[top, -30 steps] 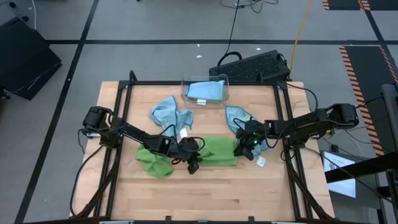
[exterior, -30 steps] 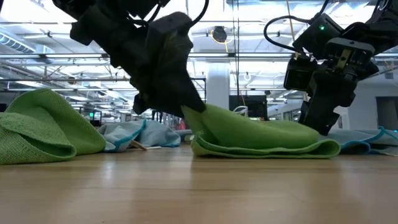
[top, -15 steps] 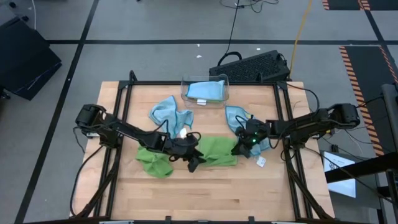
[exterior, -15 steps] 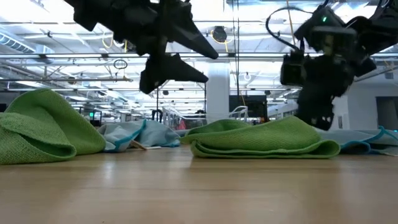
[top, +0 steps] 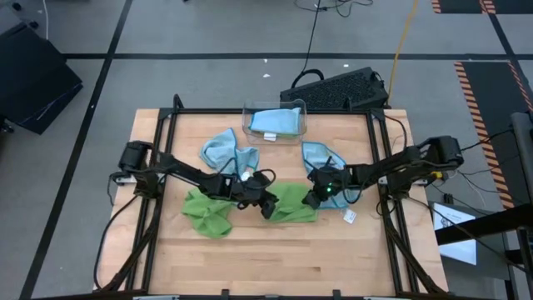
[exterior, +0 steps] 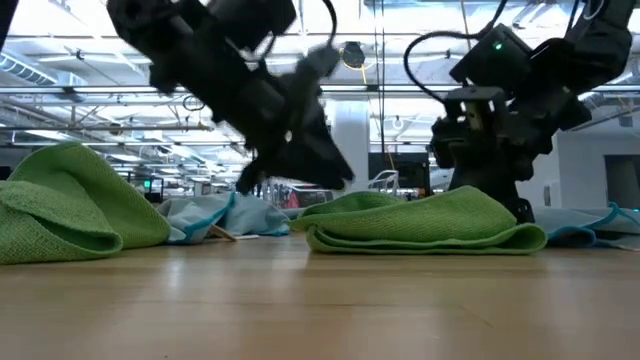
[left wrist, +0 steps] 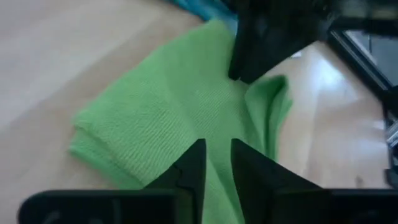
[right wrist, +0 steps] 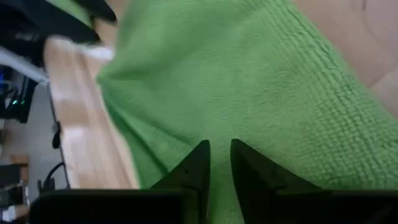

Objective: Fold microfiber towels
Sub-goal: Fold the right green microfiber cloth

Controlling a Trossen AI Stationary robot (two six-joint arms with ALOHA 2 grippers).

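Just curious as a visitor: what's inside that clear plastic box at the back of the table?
The clear box holds one folded light blue towel. Whether anything lies beneath that towel cannot be seen.

On the table (top: 275, 258), a folded towel (top: 293, 203) lies at centre between the left gripper (top: 268, 206) at its nine o'clock and the right gripper (top: 310, 198) at its three o'clock, a crumpled towel (top: 206, 214) farther toward nine, the bin (top: 275, 122) at twelve.

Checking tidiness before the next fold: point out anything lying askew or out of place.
Two stand out: a green towel lies bunched at the table's left, and a blue towel sits crumpled behind it. The folded green towel in the middle looks fairly neat.
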